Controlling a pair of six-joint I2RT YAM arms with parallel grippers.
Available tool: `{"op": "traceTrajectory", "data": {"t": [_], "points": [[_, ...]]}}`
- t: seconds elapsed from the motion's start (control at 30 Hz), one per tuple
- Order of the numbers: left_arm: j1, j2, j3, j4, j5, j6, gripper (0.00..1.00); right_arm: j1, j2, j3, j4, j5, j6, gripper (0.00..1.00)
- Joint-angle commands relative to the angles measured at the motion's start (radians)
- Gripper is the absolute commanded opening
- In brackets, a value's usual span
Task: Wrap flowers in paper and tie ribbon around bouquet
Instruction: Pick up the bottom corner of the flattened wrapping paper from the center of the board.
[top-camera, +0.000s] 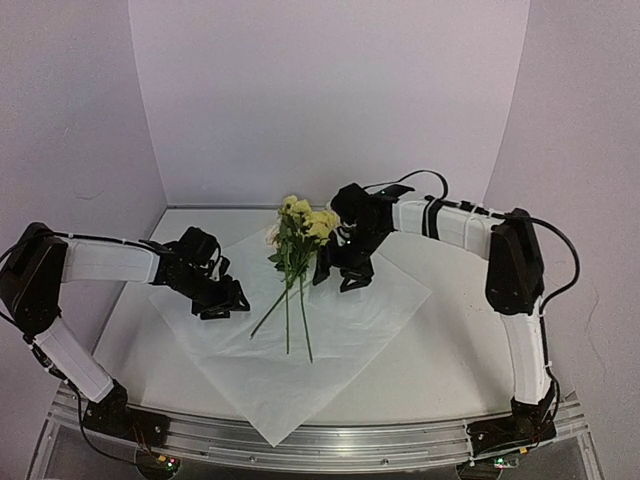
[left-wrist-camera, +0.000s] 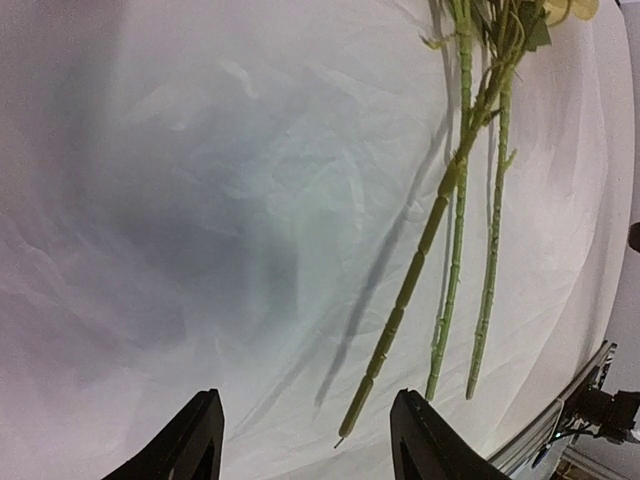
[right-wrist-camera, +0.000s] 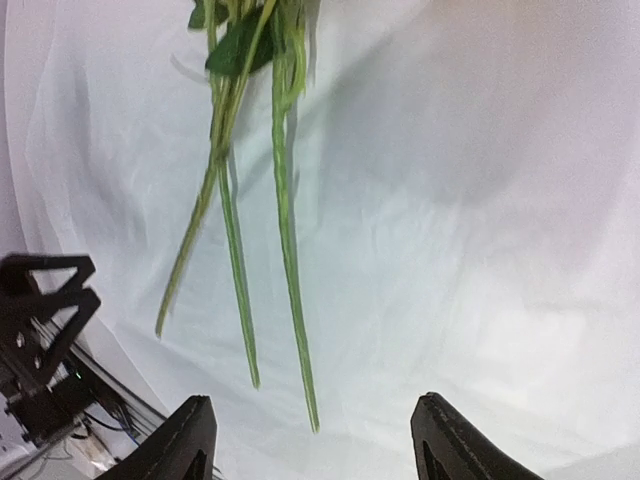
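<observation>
Flowers (top-camera: 298, 262) lie flat on the paper (top-camera: 350, 330), blossoms at the far end, stems fanned toward the near edge. Three stem ends are apart from one another; the left wrist view shows them (left-wrist-camera: 455, 250) resting on the sheet. The paper sits as a diamond on the table (top-camera: 470, 340), one corner over the near edge, and is unfolded. No ribbon is in view.

Right gripper (top-camera: 345, 278) hovers just right of the stems, jaws wide, nothing between them – its wrist view shows only bare sheet and the stems off to the left. Left gripper (top-camera: 225, 300) is over the left part of the sheet, near the side corner, jaws parted and empty.

Judgement: the step in hand is the first fold, and the task is barely begun.

- The stems should be gathered first; fanned as they are, a fold would likely trap them crooked.
- The sheet should be taken at its left corner or edge, not mid-sheet – thin, crinkly paper probably bunches if pinched from above.
- The corner should be carried low across the stems, below the blossoms, so the heads are not crushed.
- The right gripper could pin the stems while the left folds; otherwise the light bunch may slide or roll with the paper.
</observation>
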Motion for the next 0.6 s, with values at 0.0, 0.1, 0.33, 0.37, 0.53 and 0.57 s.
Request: {"op": "traceTrajectory", "data": {"t": [0.0,0.1,0.33,0.37,0.53,0.57], "points": [[-0.076,-0.011,0.037,0.029,0.013,-0.047,0.59,0.102,-0.228,-0.221,0.031,0.068,-0.204,0.73],[-0.087,-0.052,0.013,0.024,-0.031,-0.105,0.58,0.198,-0.342,-0.371,0.059,0.105,-0.373,0.76],[-0.048,-0.185,-0.047,-0.026,-0.144,-0.179,0.62,0.413,-0.421,-0.563,0.173,0.187,-0.596,0.79],[-0.037,-0.191,-0.05,-0.034,-0.147,-0.172,0.63,0.439,-0.411,-0.569,0.187,0.203,-0.619,0.79],[0.024,-0.23,-0.067,-0.068,-0.153,-0.121,0.64,0.55,-0.316,-0.528,0.228,0.251,-0.721,0.82],[0.033,-0.24,-0.068,-0.075,-0.16,-0.112,0.65,0.573,-0.298,-0.509,0.227,0.263,-0.738,0.83]]}}
